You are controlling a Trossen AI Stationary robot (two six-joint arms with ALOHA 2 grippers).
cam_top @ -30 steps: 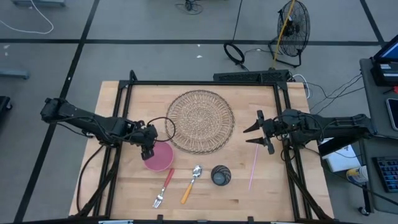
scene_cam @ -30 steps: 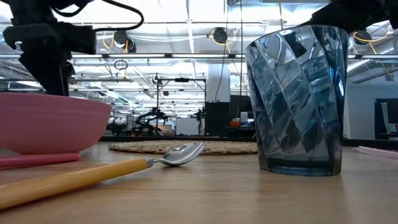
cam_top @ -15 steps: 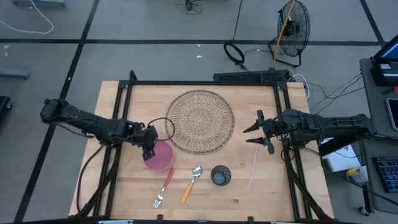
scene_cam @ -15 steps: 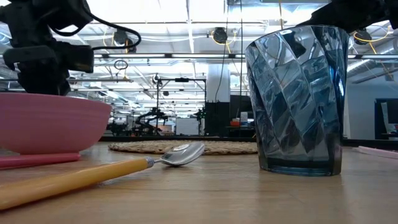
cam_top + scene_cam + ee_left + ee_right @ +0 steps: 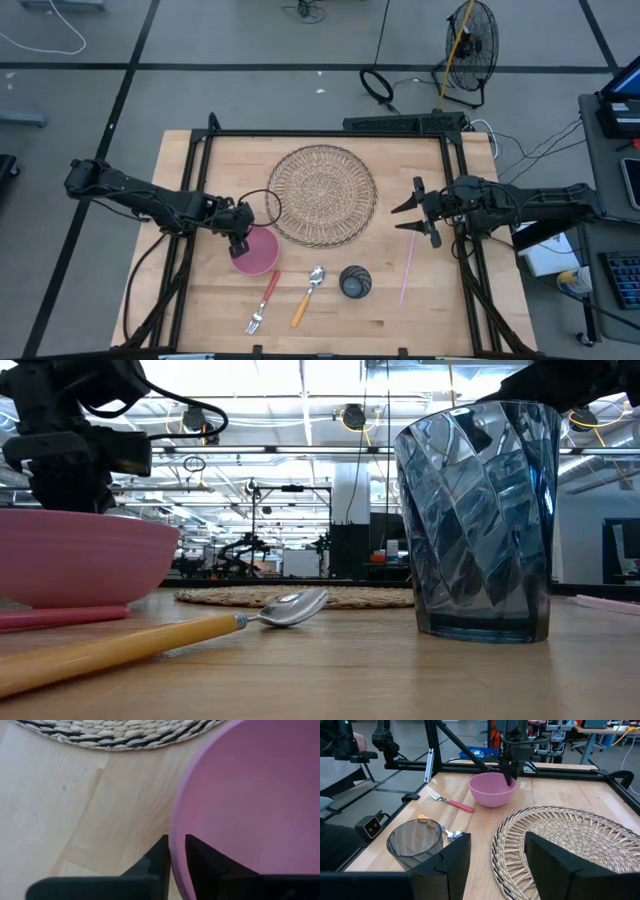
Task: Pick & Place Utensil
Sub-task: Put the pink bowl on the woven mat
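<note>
My left tool [image 5: 177, 854] just pinched shut on pink bowl [image 5: 250, 805] rim. Not utensil. Right tool [image 5: 497, 851] open, waiting.

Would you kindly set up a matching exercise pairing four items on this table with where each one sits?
Things:
1. round pink plastic bowl
2. yellow-handled metal spoon
3. dark blue ribbed glass tumbler
4. thin pink straw

Places:
A. nearest the right gripper
B. between the red-handled fork and the tumbler
C. its rim between the left gripper's fingers
D. between the spoon and the straw

Pairs: 1-C, 2-B, 3-D, 4-A
</note>
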